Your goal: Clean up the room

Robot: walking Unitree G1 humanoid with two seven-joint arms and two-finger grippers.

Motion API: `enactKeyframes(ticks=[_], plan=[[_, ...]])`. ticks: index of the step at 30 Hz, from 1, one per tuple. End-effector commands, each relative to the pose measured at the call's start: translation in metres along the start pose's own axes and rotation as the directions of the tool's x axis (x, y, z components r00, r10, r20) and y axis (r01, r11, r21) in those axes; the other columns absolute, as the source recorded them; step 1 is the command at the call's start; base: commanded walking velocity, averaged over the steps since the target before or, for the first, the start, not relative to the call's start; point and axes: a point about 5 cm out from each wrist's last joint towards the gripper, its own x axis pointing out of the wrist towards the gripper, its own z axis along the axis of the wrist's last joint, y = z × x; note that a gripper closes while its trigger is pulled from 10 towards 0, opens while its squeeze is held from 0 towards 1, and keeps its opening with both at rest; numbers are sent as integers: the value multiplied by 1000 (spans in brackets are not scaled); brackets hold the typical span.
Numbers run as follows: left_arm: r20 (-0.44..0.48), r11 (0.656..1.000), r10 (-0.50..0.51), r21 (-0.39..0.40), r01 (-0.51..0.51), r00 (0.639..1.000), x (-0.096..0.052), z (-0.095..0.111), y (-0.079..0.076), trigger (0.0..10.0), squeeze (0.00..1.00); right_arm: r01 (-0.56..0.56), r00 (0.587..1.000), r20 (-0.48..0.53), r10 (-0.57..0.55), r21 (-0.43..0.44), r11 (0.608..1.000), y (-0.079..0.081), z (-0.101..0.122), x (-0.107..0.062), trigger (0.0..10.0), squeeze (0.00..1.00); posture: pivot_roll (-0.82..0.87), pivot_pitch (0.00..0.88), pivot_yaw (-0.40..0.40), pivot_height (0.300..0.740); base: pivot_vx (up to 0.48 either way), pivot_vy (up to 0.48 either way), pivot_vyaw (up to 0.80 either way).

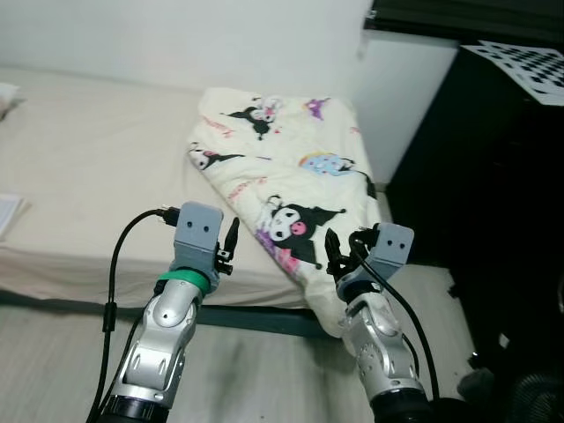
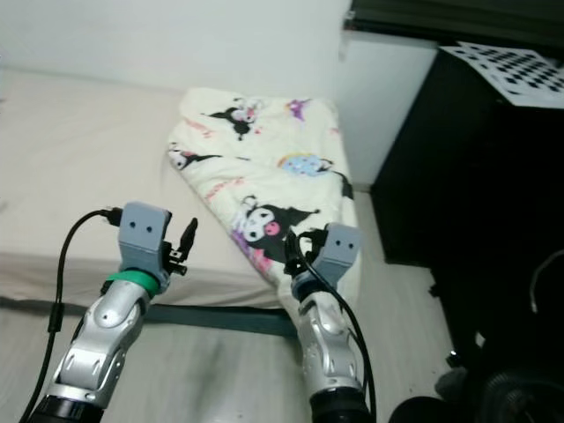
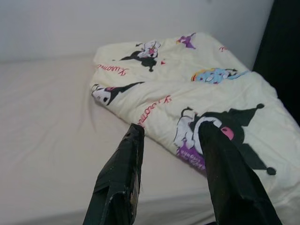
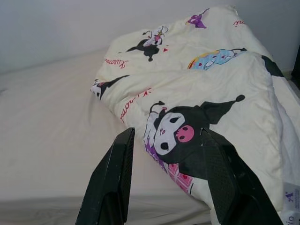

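On the bed (image 1: 79,167), at its right end nr the white wall (image 1: 176,35), lies a cream blanket (image 1: 291,185) w/ cartoon prints, roughly folded into a thick bundle. Its near corner spills over the mattress edge and hangs toward the floor (image 1: 53,352). A black cabinet (image 1: 493,194) stands just beside the bed on the right.

Left gripper (image 1: 231,242) hovers over the bed edge, just left of the blanket, fingers spread, nothing between them. Right gripper (image 1: 335,249) is up in front of the hanging corner, also spread & empty; can't tell if it touches the fabric yet, prob. not.

Handling, as a guess: blanket looks soft, puffy, quilted, so light for its bulk but floppy. No stiffness, will sag and unfold when lifted from one point. Not fragile, not slippery; cloth should grip fine. Layers may slide apart if only the top one is pinched.

Where to grab: the folded edge nr the black-hatted cartoon figure (image 4: 176,129), which sits between the right gripper's fingers in its wrist view. Best w/ both grippers, well apart along that near edge, pinching through all layers, so the bundle lifts evenly. Hanging corner is the easiest first hold.
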Motion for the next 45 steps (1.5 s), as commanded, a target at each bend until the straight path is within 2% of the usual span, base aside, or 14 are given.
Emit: enactKeyframes(ticks=[1,4,5,7,9,12,14,18,28,36,45], plan=[[-44,1000,-30,5,30,999,0,-8,-6,10000,0,16,1000,-18,-16,-8,1000,-6,-4,-2,10000,0,12,33,7,740,0,0,0],[-69,999,-43,18,45,997,0,-12,-6,10000,0,10,1000,-18,-10,-25,1000,-6,-5,-2,10000,0,12,35,3,740,0,0,0],[-115,997,-58,41,63,992,1,-22,-4,10000,0,-9,1000,-18,7,-67,998,-5,-6,-3,10000,0,12,40,-3,740,0,0,0],[-115,997,-58,41,63,992,1,-22,-4,10000,0,-9,1000,-18,7,-67,998,-5,-6,-3,10000,0,12,40,-3,740,0,0,0],[-180,991,-53,108,73,982,-2,-42,8,10000,0,-45,999,-22,42,-167,985,-8,-7,-5,10000,0,-8,63,-25,740,0,0,0],[-184,992,-43,111,64,982,-5,-46,14,10000,0,-46,999,-20,43,-202,978,-13,-5,-5,10000,0,-9,68,-32,740,0,0,0],[-164,996,-29,79,42,986,-9,-46,20,10000,0,-21,1000,-11,19,-245,969,-22,0,-3,10000,0,-12,70,-41,740,0,0,0],[-132,998,-38,49,45,991,-13,-42,17,10000,0,10,1000,5,-9,-273,962,-28,5,-1,10000,0,-17,76,-46,730,0,0,0],[-104,996,-77,47,82,992,-24,-40,10,10000,0,36,999,24,-31,-275,961,-32,9,2,10000,0,-37,93,-18,710,0,0,0],[-62,993,-77,87,82,995,-20,-29,20,10000,0,58,998,4,-59,-245,968,-35,3,-1,10000,0,-33,102,-9,685,0,0,0],[-55,993,-80,86,84,995,-22,-26,18,10000,0,56,998,-5,-59,-238,970,-33,0,0,10000,0,-23,114,-10,640,0,0,0]])
